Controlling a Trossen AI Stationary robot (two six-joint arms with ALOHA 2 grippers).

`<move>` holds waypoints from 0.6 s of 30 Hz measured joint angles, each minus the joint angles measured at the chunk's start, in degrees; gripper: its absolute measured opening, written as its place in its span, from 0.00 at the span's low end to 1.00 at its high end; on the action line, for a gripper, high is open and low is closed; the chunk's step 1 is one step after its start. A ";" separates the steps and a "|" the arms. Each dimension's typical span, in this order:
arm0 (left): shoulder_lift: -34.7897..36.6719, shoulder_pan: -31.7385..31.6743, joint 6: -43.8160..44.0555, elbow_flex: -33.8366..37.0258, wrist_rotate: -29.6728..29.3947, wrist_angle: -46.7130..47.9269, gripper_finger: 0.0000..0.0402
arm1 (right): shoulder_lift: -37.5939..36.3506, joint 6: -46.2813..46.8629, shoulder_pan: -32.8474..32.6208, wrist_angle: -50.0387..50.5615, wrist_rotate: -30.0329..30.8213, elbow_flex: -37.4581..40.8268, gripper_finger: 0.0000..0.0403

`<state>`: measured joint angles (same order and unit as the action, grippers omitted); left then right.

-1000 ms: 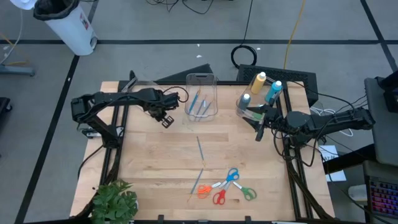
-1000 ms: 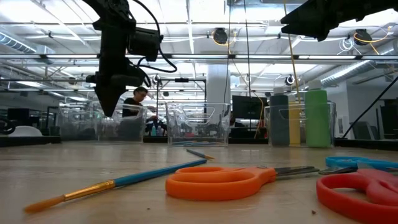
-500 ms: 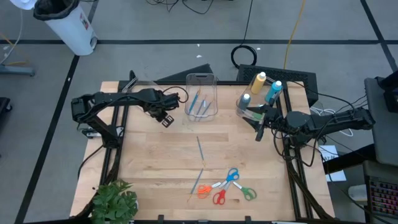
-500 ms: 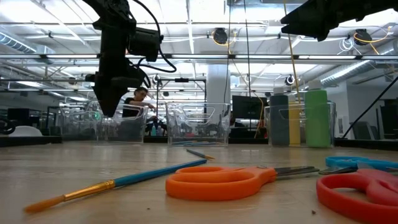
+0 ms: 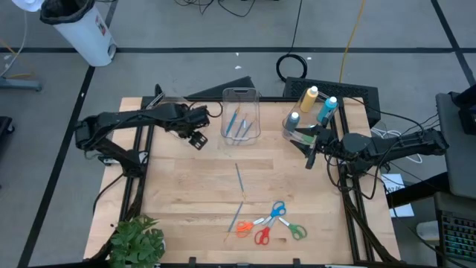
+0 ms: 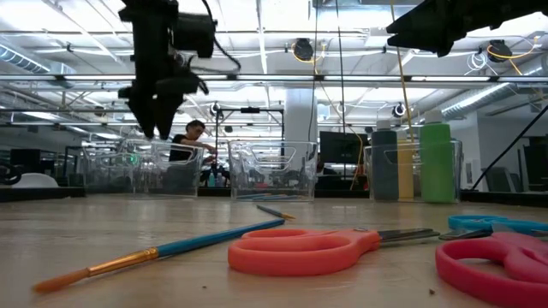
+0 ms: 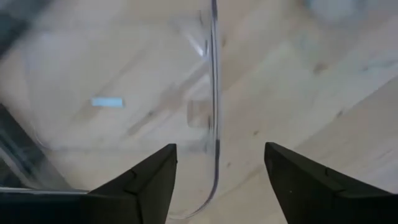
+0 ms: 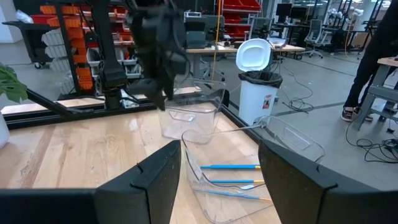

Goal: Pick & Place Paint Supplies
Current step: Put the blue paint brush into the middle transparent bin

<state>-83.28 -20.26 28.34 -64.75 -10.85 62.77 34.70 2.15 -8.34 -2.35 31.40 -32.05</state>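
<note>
My left gripper (image 5: 198, 138) (image 6: 157, 128) hangs open above the table's far left, next to an empty-looking clear bin (image 5: 171, 110); that bin's rim (image 7: 214, 93) runs below the gap between its fingers, untouched. At the far right my right gripper (image 5: 311, 155) (image 8: 217, 186) hovers open beside the bin with the paint bottles (image 5: 308, 100) (image 6: 405, 167). The middle bin (image 5: 240, 119) holds blue brushes (image 8: 231, 167). Two brushes (image 5: 239, 177) (image 5: 235, 218) and several scissors (image 5: 271, 223) (image 6: 300, 250) lie flat on the table's near half.
Three clear bins stand in a row along the far edge. A green leafy plant (image 5: 135, 240) sits at the near left corner. Bare wood (image 5: 186, 186) lies between the bins and the scissors. People and desks show in the room beyond.
My left gripper has opened and risen a little above the table near the left bin. Nothing on the table has shifted.
</note>
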 joint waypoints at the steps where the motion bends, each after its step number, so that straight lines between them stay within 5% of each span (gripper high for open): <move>1: 1.06 0.49 0.42 -0.29 -0.79 -0.58 0.63 | -0.02 0.04 0.00 0.02 -0.02 0.00 0.52; 9: 7.75 9.52 -2.02 -0.50 -2.40 -17.89 0.64 | 0.07 0.15 -0.01 0.42 0.00 0.00 0.52; 18: 5.24 25.92 -10.57 -0.52 -0.45 -39.98 0.64 | 0.29 0.13 -0.02 0.41 0.04 0.00 0.52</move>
<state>-78.05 5.66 17.77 -65.28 -11.30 22.79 34.99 2.29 -8.36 -1.94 31.44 -32.05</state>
